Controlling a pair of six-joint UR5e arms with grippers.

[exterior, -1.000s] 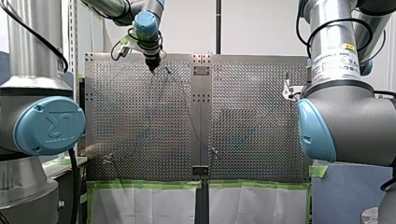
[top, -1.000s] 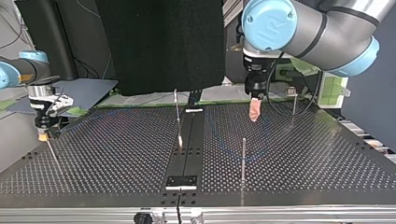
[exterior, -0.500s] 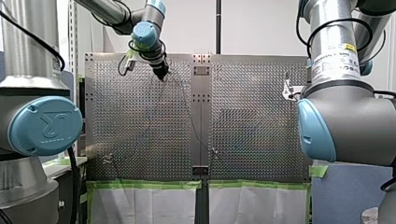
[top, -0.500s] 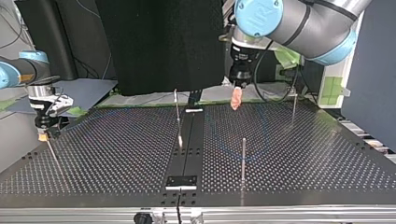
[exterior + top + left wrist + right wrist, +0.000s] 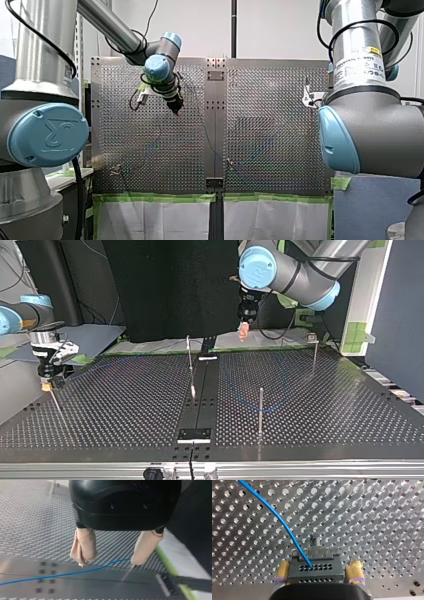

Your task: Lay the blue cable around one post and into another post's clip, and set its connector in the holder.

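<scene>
My left gripper (image 5: 108, 563): beige-padded fingers (image 5: 85, 546) spread wide, nothing held between them. The blue cable (image 5: 62, 575) lies on the perforated table (image 5: 30, 517) below the fingertips and runs off past one side of the gripper. In the top view this gripper hangs raised over the table's far edge, near the centre strip (image 5: 207, 390).

My right gripper (image 5: 318, 568): yellow pads (image 5: 282, 570) clamped on both sides of the grey connector (image 5: 319, 574). The cable enters the connector's holed face and curves away across the table. A short stud (image 5: 316, 540) stands just ahead of the connector. In the top view this gripper sits low over the table at the view's left, well apart from the left one
</scene>
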